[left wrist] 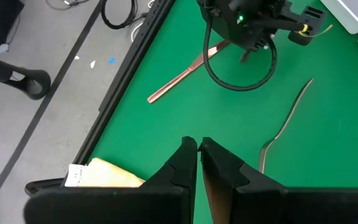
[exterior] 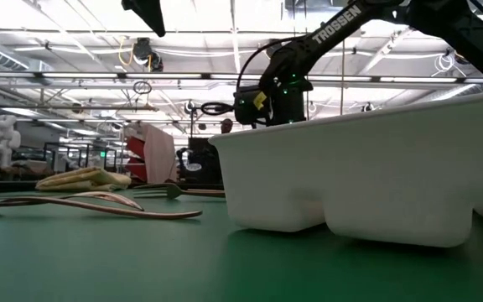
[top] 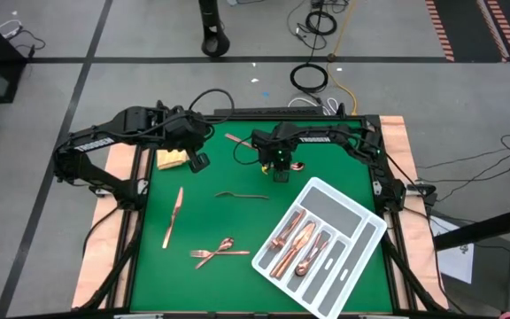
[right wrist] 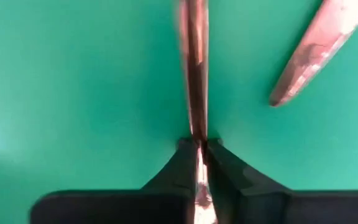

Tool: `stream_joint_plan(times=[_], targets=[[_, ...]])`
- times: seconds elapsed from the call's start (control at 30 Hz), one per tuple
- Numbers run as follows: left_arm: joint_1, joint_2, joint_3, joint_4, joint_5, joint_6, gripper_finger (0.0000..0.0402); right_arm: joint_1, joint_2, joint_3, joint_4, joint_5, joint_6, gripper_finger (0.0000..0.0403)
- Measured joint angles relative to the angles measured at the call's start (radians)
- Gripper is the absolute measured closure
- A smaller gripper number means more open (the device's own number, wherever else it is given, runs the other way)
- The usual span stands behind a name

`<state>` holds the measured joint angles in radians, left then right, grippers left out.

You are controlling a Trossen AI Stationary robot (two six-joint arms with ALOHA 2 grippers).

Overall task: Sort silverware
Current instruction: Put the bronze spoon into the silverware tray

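Right claw point(right wrist: 197, 149): pinching a copper utensil handle point(right wrist: 194, 68), far centre of the bench point(top: 202, 221).
Left claw point(left wrist: 197, 149): pressed together, empty, beside yellow cloth point(top: 172, 159).

Grey floor point(top: 104, 35) crossed by dark tape lines, coiled cables point(top: 308, 77), bright ceiling lights point(exterior: 82, 21)

- High view: slanting down over the whole table point(top: 237, 221).
- Low view: table-level, close behind the tray point(exterior: 367, 168).
- Wrist views: close, downward; both share the tabletop.
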<state>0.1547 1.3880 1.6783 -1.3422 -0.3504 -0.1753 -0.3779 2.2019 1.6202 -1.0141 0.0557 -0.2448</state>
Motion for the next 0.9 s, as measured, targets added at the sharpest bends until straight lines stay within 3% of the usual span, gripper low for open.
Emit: stream_joint_plan(times=[0.27,0.67,0.77,0.9], targets=[[0.0,0.0,0.0,0.0,0.0,0.0,0.037,0.0,-0.001,0.017,-0.01,0.017,0.144,0.04],[-0.013,0.0,0.0,-0.002,0.01,-0.001,0.037,-0.007,-0.047,0.206,-0.172,-0.023,0.451,0.0402],[-0.028,0.0,0.0,-0.002,0.015,-0.02,0.037,-0.009,-0.114,0.229,-0.261,-0.089,0.601,0.0403],[-0.057,0.0,0.0,-0.003,0.019,-0.026,0.037,0.025,-0.307,0.168,-0.264,-0.101,0.769,0.0403]])
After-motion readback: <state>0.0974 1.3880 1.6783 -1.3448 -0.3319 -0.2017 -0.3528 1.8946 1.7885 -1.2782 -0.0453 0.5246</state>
